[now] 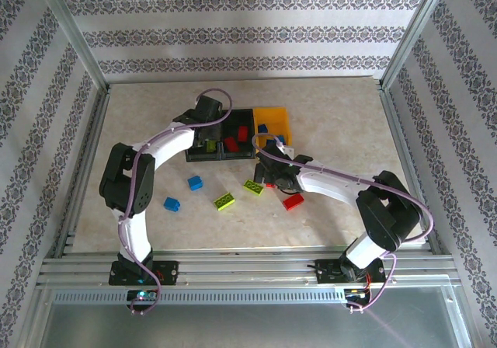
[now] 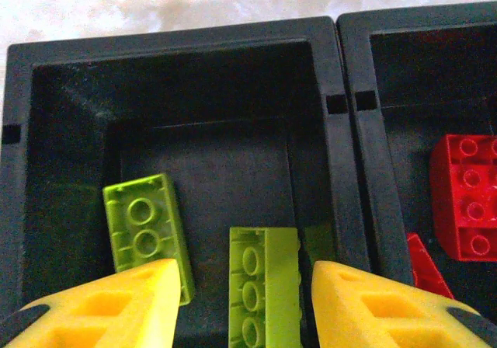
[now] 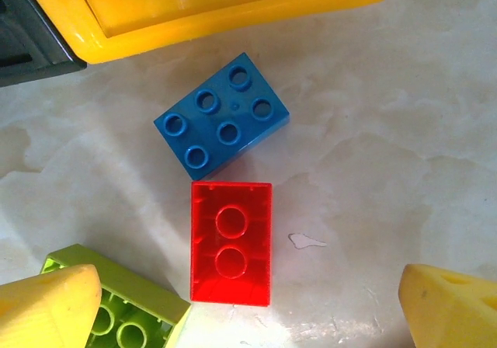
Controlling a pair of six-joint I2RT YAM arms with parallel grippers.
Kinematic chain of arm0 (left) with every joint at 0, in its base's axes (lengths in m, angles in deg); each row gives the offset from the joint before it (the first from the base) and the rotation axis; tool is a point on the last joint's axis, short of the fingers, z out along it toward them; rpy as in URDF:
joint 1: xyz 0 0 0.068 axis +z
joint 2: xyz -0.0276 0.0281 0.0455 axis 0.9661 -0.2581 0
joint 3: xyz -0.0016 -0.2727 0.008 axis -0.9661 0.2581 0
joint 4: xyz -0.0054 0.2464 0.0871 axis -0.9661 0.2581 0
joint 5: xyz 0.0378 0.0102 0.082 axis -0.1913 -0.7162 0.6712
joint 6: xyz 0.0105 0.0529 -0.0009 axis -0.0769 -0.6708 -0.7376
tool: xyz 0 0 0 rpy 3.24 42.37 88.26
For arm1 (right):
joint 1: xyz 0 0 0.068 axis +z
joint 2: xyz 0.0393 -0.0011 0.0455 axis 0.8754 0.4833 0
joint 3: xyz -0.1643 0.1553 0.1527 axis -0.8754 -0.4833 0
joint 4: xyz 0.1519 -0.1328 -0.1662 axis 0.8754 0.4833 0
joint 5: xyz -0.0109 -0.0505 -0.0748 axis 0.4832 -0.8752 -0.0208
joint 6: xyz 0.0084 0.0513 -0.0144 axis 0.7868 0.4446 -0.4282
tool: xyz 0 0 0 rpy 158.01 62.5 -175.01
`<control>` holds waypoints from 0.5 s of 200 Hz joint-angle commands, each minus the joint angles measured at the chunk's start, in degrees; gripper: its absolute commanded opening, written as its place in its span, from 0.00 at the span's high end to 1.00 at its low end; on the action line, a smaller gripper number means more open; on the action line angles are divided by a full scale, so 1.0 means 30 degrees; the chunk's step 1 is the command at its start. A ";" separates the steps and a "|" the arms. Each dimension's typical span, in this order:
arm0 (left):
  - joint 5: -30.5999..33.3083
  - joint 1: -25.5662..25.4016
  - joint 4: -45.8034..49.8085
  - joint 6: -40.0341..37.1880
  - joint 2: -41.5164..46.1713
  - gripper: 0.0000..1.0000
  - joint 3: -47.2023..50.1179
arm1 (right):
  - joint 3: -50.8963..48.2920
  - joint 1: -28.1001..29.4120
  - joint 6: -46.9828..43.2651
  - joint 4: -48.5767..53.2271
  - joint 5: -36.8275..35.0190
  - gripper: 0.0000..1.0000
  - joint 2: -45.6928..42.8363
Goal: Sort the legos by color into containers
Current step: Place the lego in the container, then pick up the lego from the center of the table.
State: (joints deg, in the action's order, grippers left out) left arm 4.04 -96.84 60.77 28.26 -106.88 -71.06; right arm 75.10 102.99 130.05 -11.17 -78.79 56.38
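Two green bricks (image 2: 147, 239) lie on the floor of the left black bin (image 2: 46, 130). Both are glossy moulded plastic, and the nearer one shows its hollow underside with round tubes. The left hand (image 2: 245, 269) hangs over that bin with its yellow wedge-shaped fingers (image 2: 116, 305) moderately parted. The second green brick sits between them, with a gap on each side, so nothing is gripped. Next door, the middle black bin (image 2: 365, 169) holds red bricks (image 2: 466, 200) with studs up.

The left arm (image 1: 155, 158) curves from its base in a white arc to the bins, with a lilac cable (image 1: 140, 185) looped along it.

In front of the rounded, shiny yellow bin (image 3: 233, 14), a red brick (image 3: 231, 243) lies hollow side up on the pale marbled surface (image 3: 404, 130), touching a six-studded blue brick (image 3: 221, 123) at one corner. The right hand (image 3: 248, 282) hovers there spread wide — it holds nothing. One finger overlaps a lime brick (image 3: 128, 309). The right arm (image 1: 334, 183) stretches low from its base toward this spot.

More bricks are scattered on the surface nearer the left arm: two blue (image 1: 195, 182) and one green (image 1: 224, 200).
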 commanded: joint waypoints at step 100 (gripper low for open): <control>0.0940 -0.0127 -0.0127 0.1307 0.6781 0.26 0.4214 | 0.1256 -0.0009 0.0468 -0.0051 0.0208 0.21 0.1882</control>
State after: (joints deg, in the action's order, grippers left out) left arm 4.48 -96.84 60.66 30.86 -91.69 -61.37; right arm 77.03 102.99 131.38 -11.22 -78.64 60.69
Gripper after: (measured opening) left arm 0.697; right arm 0.792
